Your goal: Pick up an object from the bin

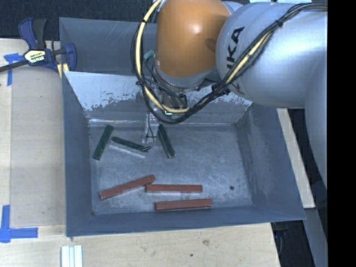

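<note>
My gripper (pixel 151 133) hangs under the orange cover near the back of the bin, its thin fingers reaching down between two dark green sticks. The flat green stick (pixel 129 145) lies just left of the fingertips, its right end touching or nearly touching them. Another green stick (pixel 166 142) leans just to the right of the fingers. A third green stick (pixel 102 142) lies further left, tilted. Nothing shows between the fingers.
Three reddish-brown sticks lie near the front wall: one tilted at the left (pixel 127 187), one in the middle (pixel 174 188), one closest to the front (pixel 183 204). The arm and cover hide the bin's back right.
</note>
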{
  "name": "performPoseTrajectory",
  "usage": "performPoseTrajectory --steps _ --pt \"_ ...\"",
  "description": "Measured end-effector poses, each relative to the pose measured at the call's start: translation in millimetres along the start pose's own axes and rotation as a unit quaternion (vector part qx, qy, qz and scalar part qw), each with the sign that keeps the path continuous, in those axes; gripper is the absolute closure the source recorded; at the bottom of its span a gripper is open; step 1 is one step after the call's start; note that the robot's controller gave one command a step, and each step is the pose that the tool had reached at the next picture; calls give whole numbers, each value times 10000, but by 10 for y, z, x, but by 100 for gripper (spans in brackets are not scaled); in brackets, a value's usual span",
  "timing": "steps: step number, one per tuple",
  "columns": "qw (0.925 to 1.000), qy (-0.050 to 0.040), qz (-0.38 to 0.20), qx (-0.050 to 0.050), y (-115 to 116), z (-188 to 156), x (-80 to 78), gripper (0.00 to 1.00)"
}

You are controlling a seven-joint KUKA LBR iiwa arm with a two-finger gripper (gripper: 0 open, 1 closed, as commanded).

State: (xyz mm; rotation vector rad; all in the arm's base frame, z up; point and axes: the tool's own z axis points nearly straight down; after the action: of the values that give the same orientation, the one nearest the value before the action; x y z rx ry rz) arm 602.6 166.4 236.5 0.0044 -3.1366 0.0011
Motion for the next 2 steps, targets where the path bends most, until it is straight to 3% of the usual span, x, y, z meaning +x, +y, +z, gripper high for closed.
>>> performPoseTrajectory --steps 1,2 --pt "9999 -98 132 -21 55 214 -25 0" --pt "9990 -55 436 -17 254 1154 37 0"
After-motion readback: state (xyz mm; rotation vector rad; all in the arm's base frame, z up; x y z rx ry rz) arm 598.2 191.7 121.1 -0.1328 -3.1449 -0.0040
